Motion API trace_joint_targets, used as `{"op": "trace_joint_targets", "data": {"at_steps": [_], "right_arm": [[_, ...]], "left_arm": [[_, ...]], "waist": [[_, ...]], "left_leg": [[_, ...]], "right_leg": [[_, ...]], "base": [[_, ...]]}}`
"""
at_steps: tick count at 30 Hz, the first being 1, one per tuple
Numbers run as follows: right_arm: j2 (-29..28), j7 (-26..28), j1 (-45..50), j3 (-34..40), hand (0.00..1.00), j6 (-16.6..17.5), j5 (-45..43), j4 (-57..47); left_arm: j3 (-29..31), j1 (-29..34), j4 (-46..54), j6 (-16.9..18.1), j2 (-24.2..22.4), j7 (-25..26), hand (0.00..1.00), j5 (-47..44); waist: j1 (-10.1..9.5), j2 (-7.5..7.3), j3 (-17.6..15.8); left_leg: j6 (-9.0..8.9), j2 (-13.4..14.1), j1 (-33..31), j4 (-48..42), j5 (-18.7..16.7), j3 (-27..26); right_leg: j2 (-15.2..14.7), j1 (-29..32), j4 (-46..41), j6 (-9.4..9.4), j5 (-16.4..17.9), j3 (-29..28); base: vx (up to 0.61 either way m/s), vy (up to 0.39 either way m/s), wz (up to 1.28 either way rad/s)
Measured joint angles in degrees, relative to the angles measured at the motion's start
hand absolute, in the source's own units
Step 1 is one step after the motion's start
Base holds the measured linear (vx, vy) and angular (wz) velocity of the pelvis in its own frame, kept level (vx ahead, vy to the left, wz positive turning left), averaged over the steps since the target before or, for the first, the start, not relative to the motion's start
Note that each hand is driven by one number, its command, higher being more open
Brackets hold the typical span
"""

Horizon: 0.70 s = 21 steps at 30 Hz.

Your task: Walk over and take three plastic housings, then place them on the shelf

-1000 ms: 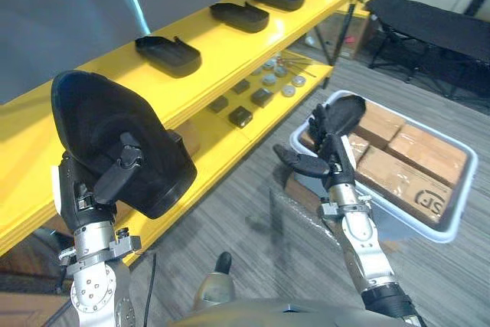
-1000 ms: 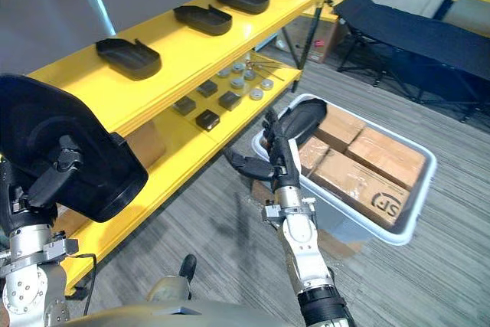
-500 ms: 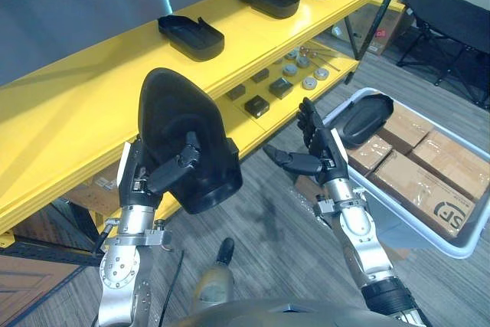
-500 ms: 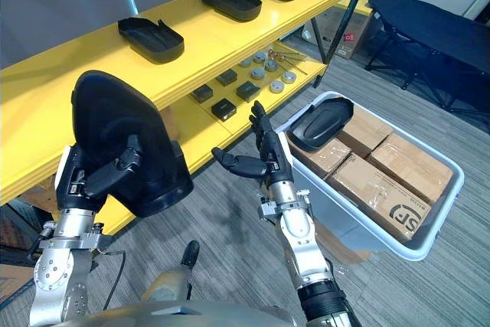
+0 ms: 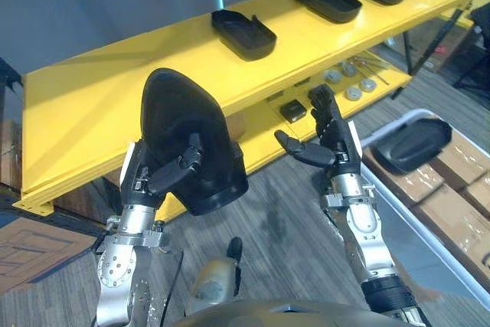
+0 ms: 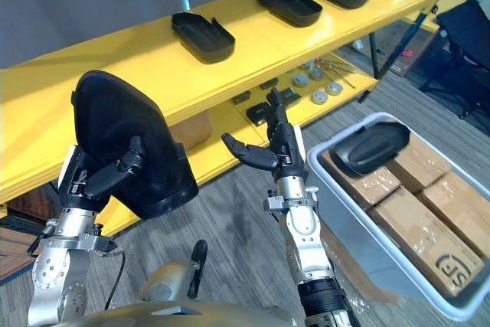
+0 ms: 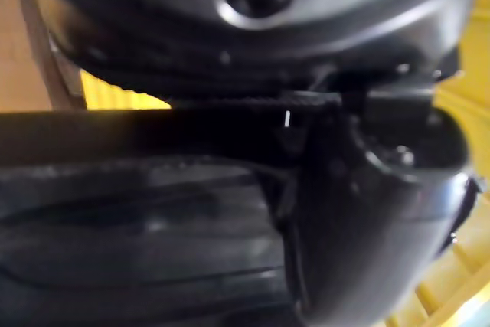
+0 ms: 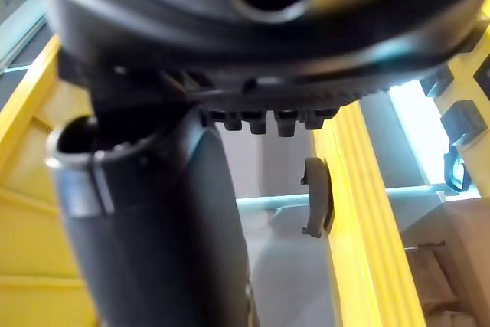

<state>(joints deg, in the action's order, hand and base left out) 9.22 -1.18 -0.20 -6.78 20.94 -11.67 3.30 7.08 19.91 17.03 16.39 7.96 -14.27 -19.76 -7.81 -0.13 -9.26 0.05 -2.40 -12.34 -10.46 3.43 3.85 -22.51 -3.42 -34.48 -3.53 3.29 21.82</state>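
Left robot hand [image 5: 145,180] tight around upright black housing [image 5: 181,122]; right robot hand [image 5: 338,151] open.

The left hand [image 7: 153,5] shows from very close as a dark, rounded bulk with a round recessed hole in it. Its thick thumb [image 7: 383,212] lies against the black plastic housing [image 7: 130,227], whose smooth, glossy shell sits right up against the hand. Slivers of the yellow shelf [image 7: 126,99] show between hand and housing, and again past the thumb. A tan patch [image 7: 19,44] beside the hand is too blurred to name.
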Motion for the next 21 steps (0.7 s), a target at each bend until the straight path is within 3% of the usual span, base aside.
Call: {"op": "trace_joint_targets", "data": {"at_steps": [1,2,4,5,8,9,10,11,12,13,14,15,17,18,21], "right_arm": [[-0.48,-0.07,-0.13,0.14,1.0,0.26,0.03,-0.01],[-0.74,-0.34,-0.2,0.23,1.0,1.08,0.08,-0.21],[-0.42,-0.45,-0.47,0.41,1.0,1.18,0.07,-1.36],[-0.4,-0.6,-0.7,0.72,1.0,1.35,0.02,-2.22],[-0.34,-1.35,-0.5,1.39,1.0,1.67,0.01,-5.8],[-0.32,-1.78,-0.15,1.73,1.0,2.54,0.02,-8.16],[-0.31,-1.78,0.0,1.76,1.0,2.72,0.03,-8.98],[-0.19,-1.76,0.84,1.83,1.0,3.01,0.04,-11.19],[-0.13,-1.63,1.98,1.84,1.0,3.24,0.03,-14.15],[-0.13,-1.51,2.15,1.83,1.0,3.3,0.01,-15.53],[0.66,-1.33,1.19,2.03,1.0,3.63,0.0,-17.58],[2.24,-1.22,0.25,2.38,1.0,3.66,-0.22,-20.06],[3.67,-0.53,-0.13,3.14,1.0,3.68,-0.7,-21.42],[4.35,-0.39,-0.13,3.68,1.0,3.69,-0.85,-21.91],[5.12,-0.81,-0.4,7.97,1.0,3.6,-0.98,-22.28]], "left_arm": [[0.09,-0.03,-0.01,-0.28,0.46,1.04,0.0,0.18],[0.22,-0.6,-0.01,-0.28,1.25,2.31,0.0,0.16],[0.96,-2.31,-0.16,-0.46,1.47,4.57,0.0,0.03],[1.2,-3.7,-0.18,-0.46,1.47,5.69,0.0,-0.05],[0.39,-7.32,-0.18,-0.41,1.38,7.21,0.0,-0.22],[-0.63,-8.62,-0.18,-0.33,1.27,7.33,0.0,-0.21],[-0.82,-8.69,-0.17,-0.28,1.07,7.26,0.0,-0.21],[-1.86,-8.47,-0.18,-0.3,0.72,7.14,0.0,-0.22],[-2.37,-8.02,-0.16,-0.29,0.88,6.27,0.0,-0.29],[-2.35,-7.9,-0.08,-0.31,1.21,5.98,0.0,-0.27],[-2.36,-7.9,-0.04,-0.39,0.86,5.77,0.0,-0.16],[-2.39,-6.94,0.6,-0.39,0.13,5.44,0.0,-0.16],[-2.6,-5.48,1.61,-0.39,-0.23,5.33,0.0,-0.15],[-2.93,-5.47,1.72,-0.39,-0.23,5.28,0.0,-0.14],[-5.73,-6.92,2.23,-0.35,-0.27,4.15,0.0,-0.19]], "waist": [[0.69,-0.02,0.0],[1.8,0.47,-0.26],[1.83,0.51,-0.29],[1.89,1.05,-0.62],[2.98,2.27,-1.25],[4.33,2.76,-1.49],[4.69,2.83,-1.51],[4.91,2.58,-1.4],[4.84,1.25,-0.75],[4.79,-0.06,-0.08],[4.73,-1.14,0.42],[4.49,-0.34,0.86],[3.93,0.93,2.14],[3.9,1.36,2.84],[5.81,2.4,3.95]], "left_leg": [[0.6,-0.29,1.45,1.08,-0.32,1.24],[1.55,-0.03,2.52,2.19,-0.19,3.57],[2.04,-0.09,4.56,3.82,0.0,5.19],[2.35,-0.27,5.53,3.76,-0.44,6.26],[2.24,-0.66,6.8,3.44,-1.36,10.13],[2.2,-1.19,6.93,2.66,-2.02,12.9],[2.08,-1.36,7.08,2.38,-2.34,13.82],[1.25,-1.78,7.58,1.39,-3.67,15.62],[0.72,-2.24,7.93,1.19,-4.85,15.64],[0.44,-2.41,7.98,1.24,-5.31,13.95],[-0.49,-1.29,8.26,0.65,-6.08,10.38],[-2.22,1.65,8.37,-0.81,-7.24,7.12],[-4.18,3.54,8.23,-1.12,-7.76,7.36],[-4.33,4.35,7.69,-1.04,-7.76,7.33],[-2.13,10.09,4.83,-0.14,-6.41,-4.31]], "right_leg": [[-0.2,3.07,-5.45,-0.88,-4.67,-3.58],[1.3,5.31,-8.75,-1.29,1.61,-5.26],[4.59,7.93,-7.48,-0.43,8.94,-5.43],[6.77,9.12,-4.67,1.05,10.38,-5.55],[11.48,12.76,2.75,2.07,10.67,-9.95],[13.44,14.43,7.01,1.48,10.23,-15.82],[14.08,14.59,8.78,0.88,9.85,-18.05],[14.68,13.91,12.44,-0.48,8.9,-20.72],[13.84,12.03,15.96,-0.83,8.66,-20.24],[13.02,10.94,17.46,-0.62,9.0,-19.47],[11.89,9.15,19.12,-2.62,5.89,-18.17],[12.53,7.02,19.59,-2.17,2.14,-14.94],[14.01,5.26,20.64,-1.37,2.24,-12.21],[14.5,4.89,21.09,-1.05,2.15,-11.0],[14.66,3.76,22.65,-0.32,1.93,-3.99]], "base": [[0.22,0.084,0.51],[0.22,0.051,0.54],[0.21,0.019,0.45],[0.19,0.027,0.39],[0.15,-0.054,0.78],[0.13,-0.121,1.07],[0.15,-0.189,1.22],[0.12,-0.227,0.96],[0.13,-0.258,0.98],[0.18,-0.33,0.96],[0.25,-0.428,0.9],[0.25,-0.422,0.78],[0.15,-0.228,0.5],[0.21,-0.194,0.86],[0.18,-0.135,1.06]]}}
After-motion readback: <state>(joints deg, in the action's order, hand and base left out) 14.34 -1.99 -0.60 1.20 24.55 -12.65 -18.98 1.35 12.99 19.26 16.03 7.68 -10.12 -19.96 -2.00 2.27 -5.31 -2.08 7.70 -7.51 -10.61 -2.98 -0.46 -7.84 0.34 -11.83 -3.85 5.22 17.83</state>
